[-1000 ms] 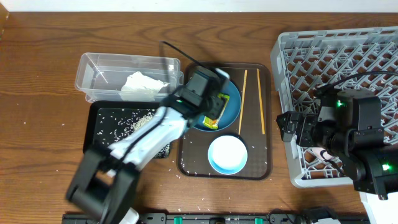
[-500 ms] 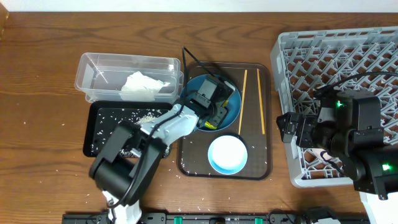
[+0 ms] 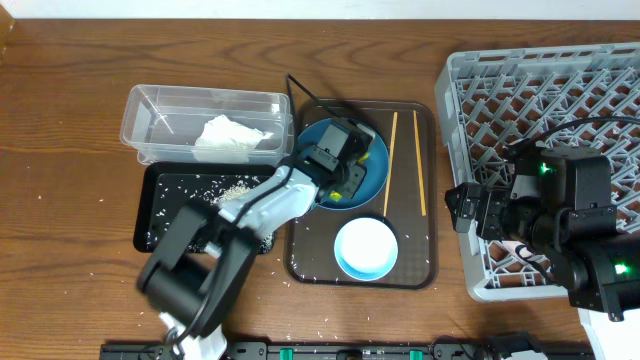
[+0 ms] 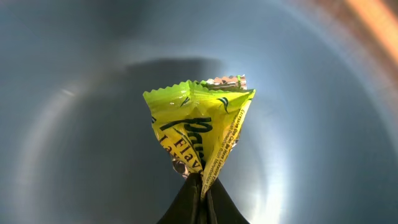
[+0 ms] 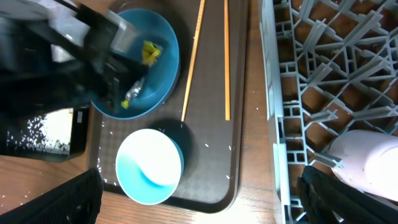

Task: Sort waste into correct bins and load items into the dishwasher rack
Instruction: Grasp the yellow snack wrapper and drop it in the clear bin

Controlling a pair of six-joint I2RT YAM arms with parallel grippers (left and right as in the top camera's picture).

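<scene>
My left gripper (image 4: 203, 185) is shut, pinching the middle of the yellow-green snack wrapper (image 4: 200, 132), which stands up over the dark-blue plate (image 3: 373, 168). From overhead the left gripper (image 3: 345, 180) sits over the plate's middle. The white bowl (image 3: 366, 248) and two wooden chopsticks (image 3: 392, 150) lie on the brown serving tray (image 3: 426, 272). My right gripper (image 3: 462, 205) hangs open and holds nothing, at the left edge of the grey dishwasher rack (image 3: 540, 90). A pale pinkish cup (image 5: 367, 157) lies in the rack.
The clear tub (image 3: 150, 108) holds the crumpled white napkin (image 3: 230, 135). In front of it, the black tray (image 3: 150, 205) carries rice grains (image 3: 232, 187). Loose grains are scattered on the wooden table around both trays.
The left gripper has closed onto the wrapper on the plate, and its arm has shifted slightly. The right arm has stayed in place.
</scene>
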